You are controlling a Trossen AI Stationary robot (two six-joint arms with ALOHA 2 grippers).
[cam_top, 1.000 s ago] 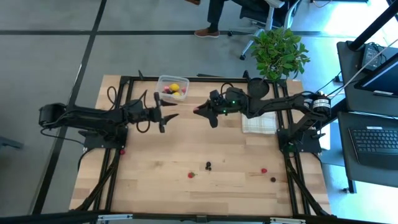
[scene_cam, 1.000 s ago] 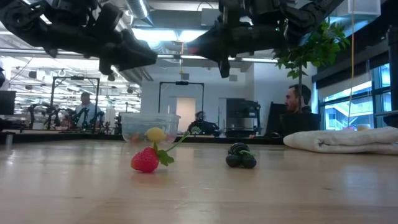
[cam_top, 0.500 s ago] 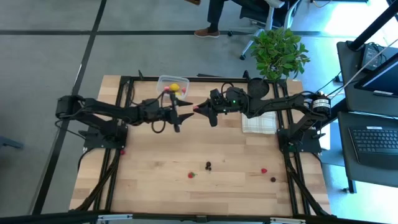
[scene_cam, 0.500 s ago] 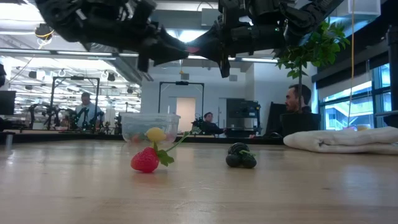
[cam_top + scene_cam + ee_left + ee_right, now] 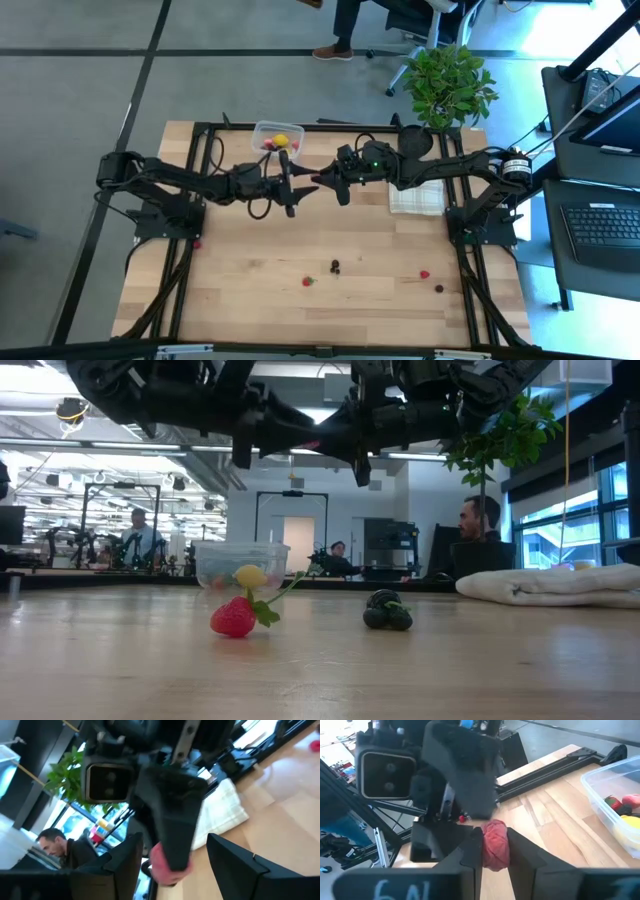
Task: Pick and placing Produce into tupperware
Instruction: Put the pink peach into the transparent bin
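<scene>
1. High view: the left gripper [image 5: 298, 188] and the right gripper [image 5: 322, 180] meet tip to tip above the table [image 5: 250, 300], just in front of the tub [image 5: 276, 139], which sits at the table's far edge with yellow and red fruit inside. The cloth [image 5: 416, 196] lies under the right arm. Four loose pieces rest well apart from the arms near the front: a red berry [image 5: 309, 281], a dark berry [image 5: 335, 267], another red berry [image 5: 424, 273] and another dark berry [image 5: 438, 288]. Bare wood lies between them and the arms.

2. Low view: both grippers hang high above the table, leaving open space under them. The red berry [image 5: 233, 617] and dark berry [image 5: 386, 611] sit in front of the tub [image 5: 240, 565].

3. Left wrist view: the left fingers [image 5: 232, 860] are spread wide, one on each side of the right gripper's tip, which carries a pink berry [image 5: 162, 867].

4. Right wrist view: the right fingers [image 5: 470, 855] pinch the pink berry [image 5: 495, 845]; the tub [image 5: 615, 800] stands beside, on the wood.
</scene>
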